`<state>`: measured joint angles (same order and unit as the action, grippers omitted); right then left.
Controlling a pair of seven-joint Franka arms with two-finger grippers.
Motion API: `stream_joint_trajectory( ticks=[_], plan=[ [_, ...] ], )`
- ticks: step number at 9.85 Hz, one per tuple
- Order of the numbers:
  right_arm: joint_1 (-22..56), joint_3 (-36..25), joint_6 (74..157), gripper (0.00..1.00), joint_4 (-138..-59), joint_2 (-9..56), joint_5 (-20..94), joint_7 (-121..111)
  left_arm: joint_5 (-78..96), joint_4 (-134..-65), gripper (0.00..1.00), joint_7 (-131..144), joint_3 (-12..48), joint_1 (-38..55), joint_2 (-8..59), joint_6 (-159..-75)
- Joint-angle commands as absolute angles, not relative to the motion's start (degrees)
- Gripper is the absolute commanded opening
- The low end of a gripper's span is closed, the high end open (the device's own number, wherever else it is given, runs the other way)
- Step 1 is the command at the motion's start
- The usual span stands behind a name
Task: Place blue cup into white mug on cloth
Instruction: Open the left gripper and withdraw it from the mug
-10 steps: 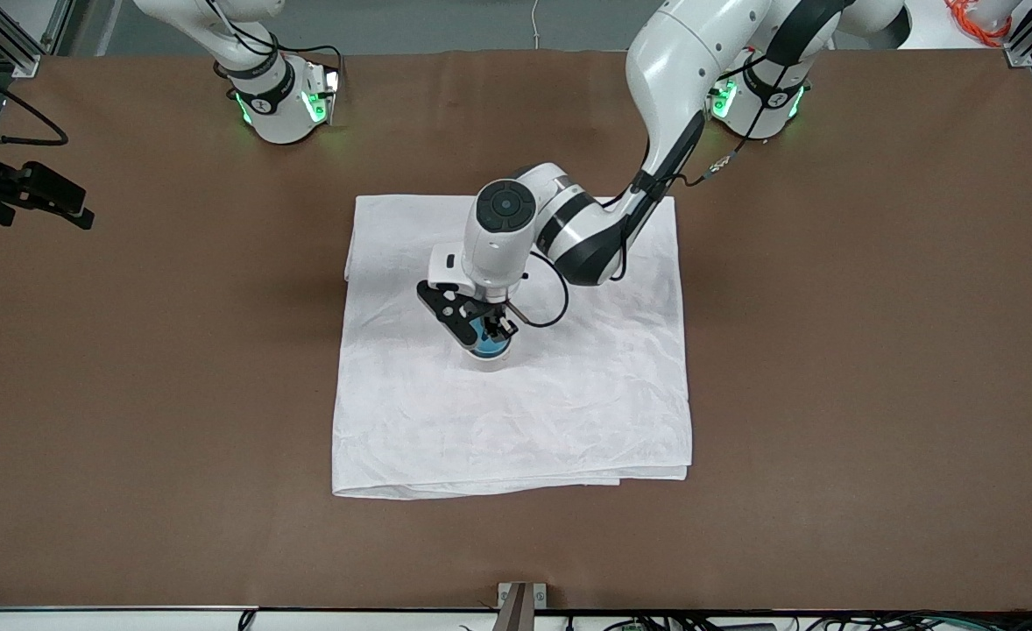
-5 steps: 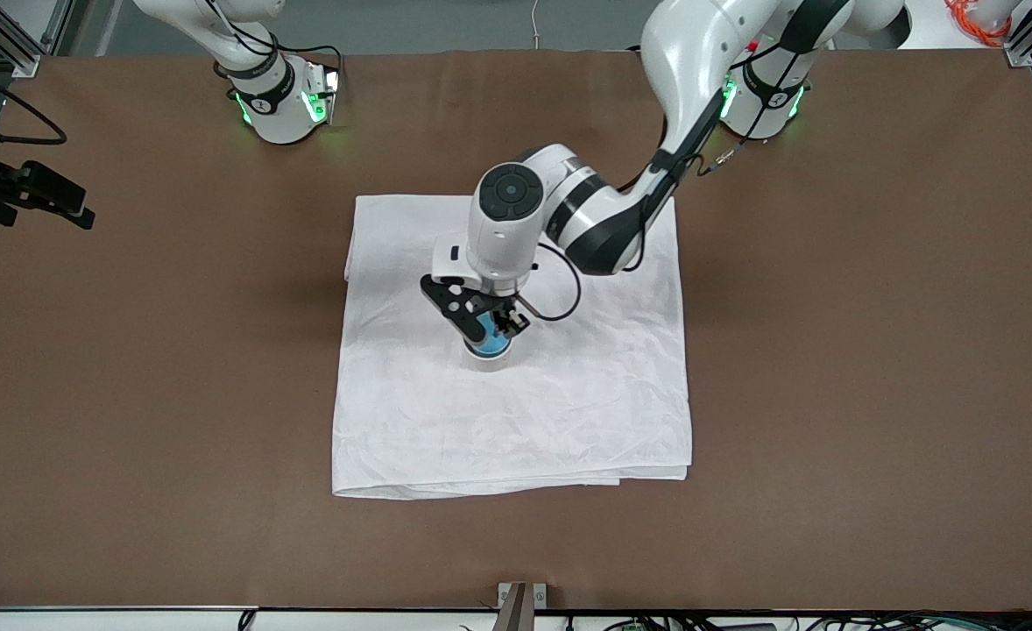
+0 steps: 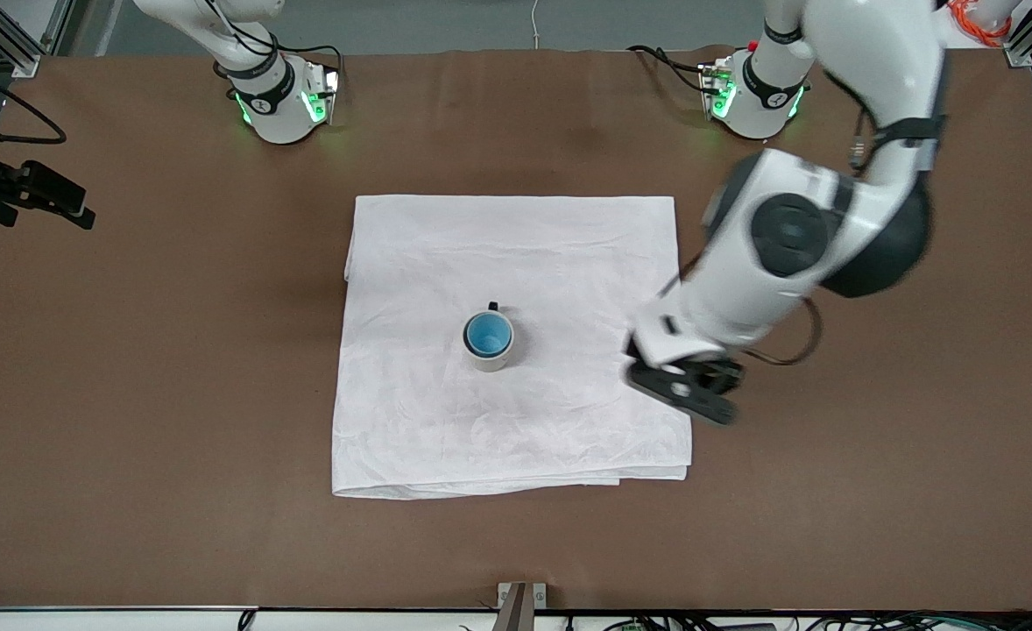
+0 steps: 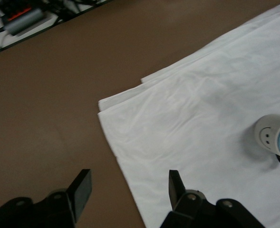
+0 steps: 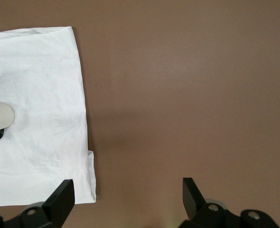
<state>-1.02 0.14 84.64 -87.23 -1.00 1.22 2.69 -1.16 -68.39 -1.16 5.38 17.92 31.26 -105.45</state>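
The small bright-blue handleless cup point(image 3: 488, 332) sits nested in the cream-white ceramic mug point(image 3: 489, 355), mid-way across the folded white fabric cloth point(image 3: 516, 421). Left gripper point(image 3: 687, 392) hangs over the cloth's edge, jaws open and empty. Right gripper point(image 5: 125, 197) waits over bare brown bench point(image 3: 875, 456), jaws open.

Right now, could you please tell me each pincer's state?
Left pincer: open, empty, over the cloth's edge.
Right pincer: open, empty.
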Motion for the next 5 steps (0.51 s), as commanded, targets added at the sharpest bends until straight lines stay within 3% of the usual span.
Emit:
stream_joint_trajectory(
  ticks=[1,5],
  plan=[
    [-1.5,0.6,84.3,1.0,-86.3,-0.6,2.0,2.5,-1.2,-69.9,1.0,-0.1,6.0,13.0,28.1,-99.5],
    [-1.7,0.5,84.3,1.0,-86.3,-0.6,2.0,2.4,-1.8,-70.0,1.0,0.3,4.8,2.1,20.6,-94.7]
  ],
)
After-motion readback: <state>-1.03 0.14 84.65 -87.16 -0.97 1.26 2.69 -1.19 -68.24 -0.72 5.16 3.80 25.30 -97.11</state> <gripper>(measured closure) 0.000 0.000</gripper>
